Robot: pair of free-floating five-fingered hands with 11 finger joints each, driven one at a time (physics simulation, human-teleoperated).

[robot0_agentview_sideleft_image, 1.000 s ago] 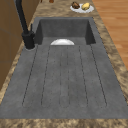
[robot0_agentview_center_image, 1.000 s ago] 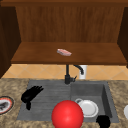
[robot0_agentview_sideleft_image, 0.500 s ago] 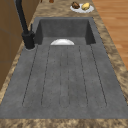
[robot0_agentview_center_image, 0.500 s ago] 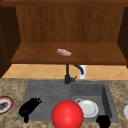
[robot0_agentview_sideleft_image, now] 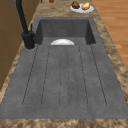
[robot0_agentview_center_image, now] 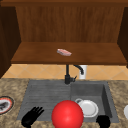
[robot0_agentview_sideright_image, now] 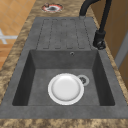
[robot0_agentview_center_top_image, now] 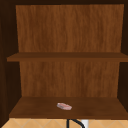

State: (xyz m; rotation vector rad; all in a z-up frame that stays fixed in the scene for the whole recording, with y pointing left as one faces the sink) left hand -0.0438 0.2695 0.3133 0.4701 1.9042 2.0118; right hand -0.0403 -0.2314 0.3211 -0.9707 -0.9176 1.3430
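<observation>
The left hand [robot0_agentview_center_image: 32,116] hangs low at the front of the sink [robot0_agentview_center_image: 27,86], over the flat ribbed part where dishes drip dry. Its fingers are spread wide and straight. It holds nothing and touches nothing.

The right hand [robot0_agentview_center_image: 103,121] is low too, by the front right corner of the sink. It looks like a dark lump, and I cannot tell if it is open or closed.

Between the two hands is a big red ball [robot0_agentview_center_image: 67,114]. It is just beside the left hand, with a small gap between them. It is a bit farther from the right hand. The ball covers part of a white plate [robot0_agentview_center_image: 88,108] that lies flat in the deep part of the sink, next to the drain [robot0_agentview_sideright_image: 83,80].

I think this is the reaching part: no hand has a grip on anything yet. To get the ball, the left hand would have to slide sideways to it and curl wide around it, because the ball is round and could roll away.

The black tap [robot0_agentview_center_image: 67,75] stands behind the sink, with a flat white strip [robot0_agentview_center_image: 83,72] near it. A small pink thing [robot0_agentview_center_image: 64,52] lies on the wooden shelf [robot0_agentview_center_image: 100,56] above. A red-rimmed plate [robot0_agentview_center_image: 5,105] sits on the counter to the left. A plate of food [robot0_agentview_sideleft_image: 82,7] sits on the counter past the far end of the sink.
</observation>
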